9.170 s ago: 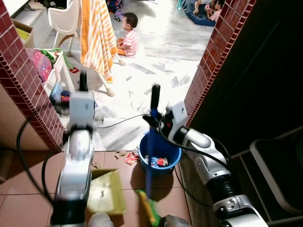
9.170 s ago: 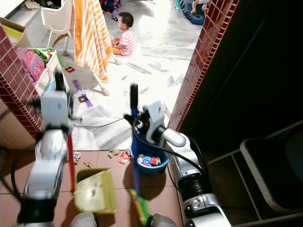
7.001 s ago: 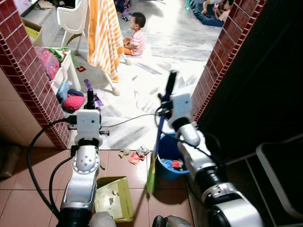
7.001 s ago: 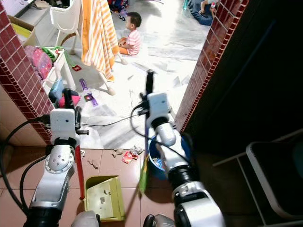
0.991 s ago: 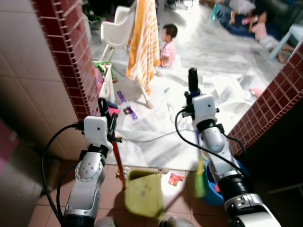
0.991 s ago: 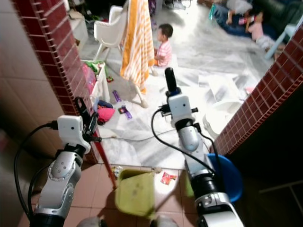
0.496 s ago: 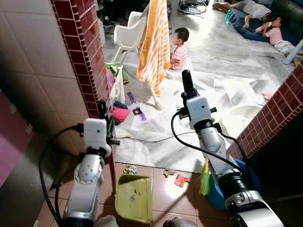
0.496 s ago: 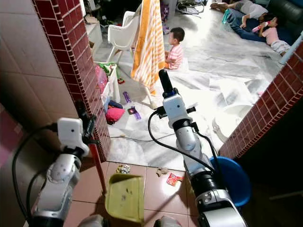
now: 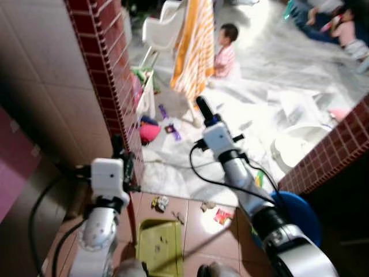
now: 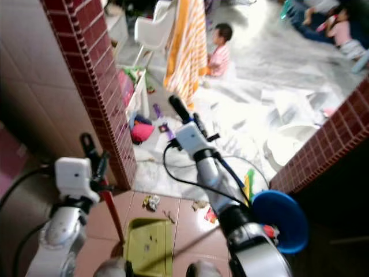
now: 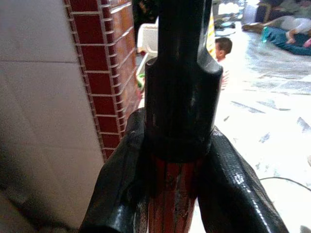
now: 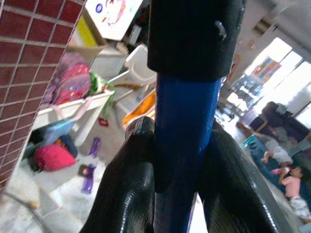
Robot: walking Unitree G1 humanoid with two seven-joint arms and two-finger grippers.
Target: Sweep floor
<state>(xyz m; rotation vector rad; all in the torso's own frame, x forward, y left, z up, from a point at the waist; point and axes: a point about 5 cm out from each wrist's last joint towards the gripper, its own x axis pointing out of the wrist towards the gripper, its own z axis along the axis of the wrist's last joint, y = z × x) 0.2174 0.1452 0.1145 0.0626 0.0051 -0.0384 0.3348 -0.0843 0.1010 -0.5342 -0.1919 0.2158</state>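
A yellow-green dustpan (image 9: 158, 246) lies on the brown tiles in front of me. Its red handle (image 10: 112, 212) rises to my left gripper (image 9: 121, 157), which is shut on it just below the black cap (image 11: 181, 87). My right gripper (image 9: 205, 112) is shut on the broom's blue handle (image 12: 181, 145), under its black end grip. The broom's green and yellow bristles (image 10: 248, 183) hang near the blue bucket (image 9: 295, 211). Bits of litter (image 9: 158, 203) and a red wrapper (image 9: 222, 216) lie on the tiles beyond the dustpan.
A red brick pillar (image 9: 109, 75) stands close on the left and a brick wall (image 9: 330, 151) on the right. Beyond, on marble floor, sit a child (image 9: 226, 51), an orange striped towel (image 9: 199, 46), a white chair (image 9: 164, 29), toys and a cable (image 9: 173, 167).
The view has shifted and blurred. The broom head has swung up and right toward the bucket, and my right gripper has moved left. The dustpan sits squarer before me.
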